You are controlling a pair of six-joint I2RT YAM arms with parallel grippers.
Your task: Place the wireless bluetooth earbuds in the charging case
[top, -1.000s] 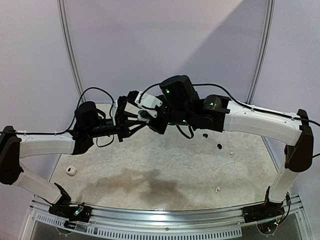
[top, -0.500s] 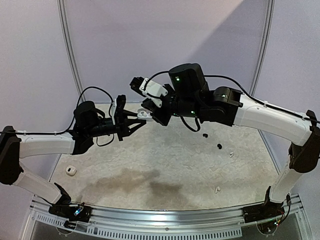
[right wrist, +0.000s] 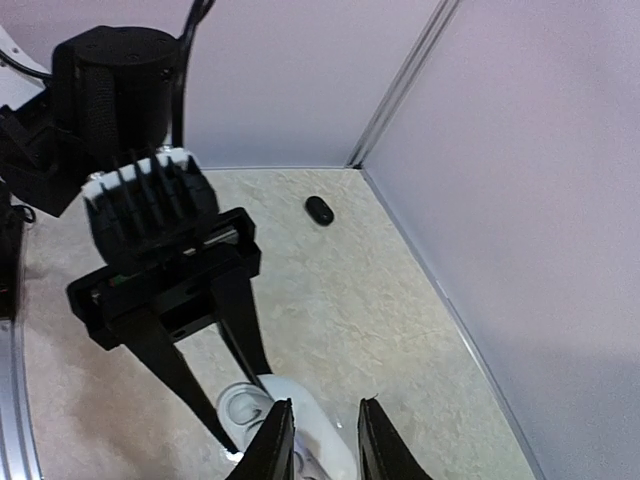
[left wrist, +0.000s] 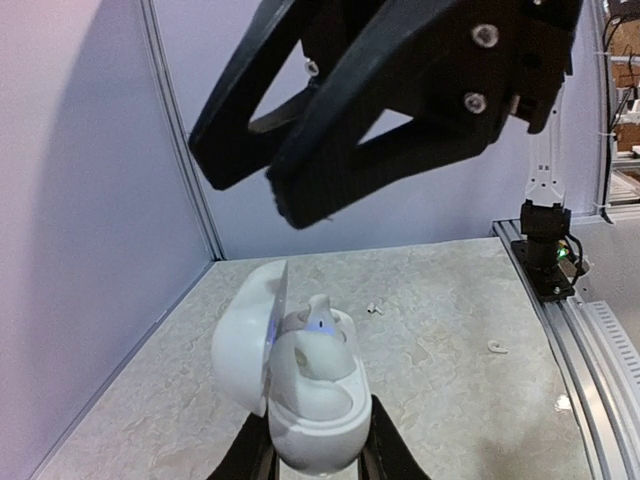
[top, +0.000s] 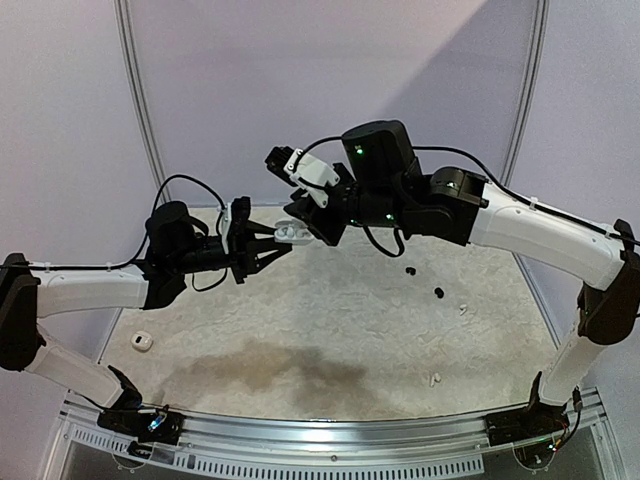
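Up above the worktop, mid-air, the left gripper is clamped together on the lower shell of the white charging case. It's holding the case up with the lid swung open, so the sockets face the other arm. That looks like the whole point of lifting it: a steady, open target. One white earbud sits in the case, stem up, a small blue light glowing beside it. The right gripper hangs just above, jaws a little apart, nothing visibly pinched between them, clear of the case. From its own wrist view the case lies right below the gap between its fingers. Meanwhile the loose earbuds, two black and two white, lie well apart from both grippers, down on the right of the worktop.
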